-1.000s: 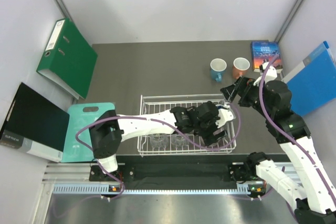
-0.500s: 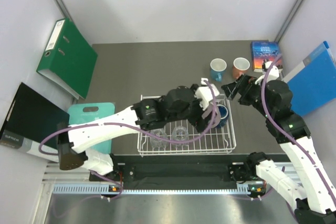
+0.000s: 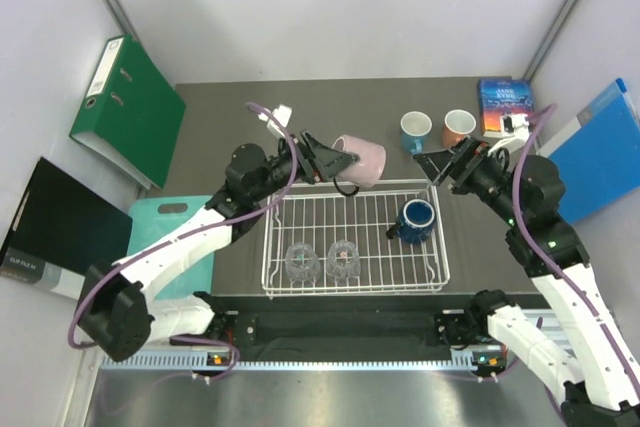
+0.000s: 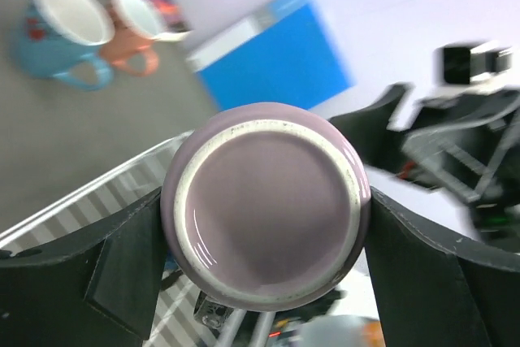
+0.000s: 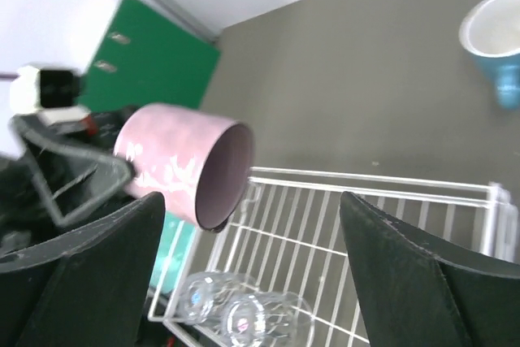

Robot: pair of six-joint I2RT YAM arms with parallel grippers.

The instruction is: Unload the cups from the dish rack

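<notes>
My left gripper (image 3: 342, 161) is shut on the mauve-pink mug (image 3: 360, 160), held on its side in the air over the middle of the far rim of the white dish rack (image 3: 268, 247). In the left wrist view both fingers (image 4: 122, 259) press the sides of the mug (image 4: 266, 205), whose base faces the camera. A dark navy mug (image 3: 416, 219) stands in the rack at the right. Two glass tumblers (image 3: 303, 260) (image 3: 343, 258) lie at its near left. My right gripper (image 3: 445, 162) hangs open and empty above the rack's far right corner. The light blue mug (image 3: 415, 131) and orange mug (image 3: 458, 127) stand on the table behind.
A green binder (image 3: 128, 107) and a black folder (image 3: 60, 232) lean at the left. A teal cutting board (image 3: 165, 247) lies left of the rack. A blue folder (image 3: 600, 152) and a book (image 3: 507, 105) are at the far right.
The left arm has lifted the mauve-pink mug out of the rack's right side and swung it back to the middle of the far rim. The navy mug is now uncovered. The right gripper has hardly moved.
</notes>
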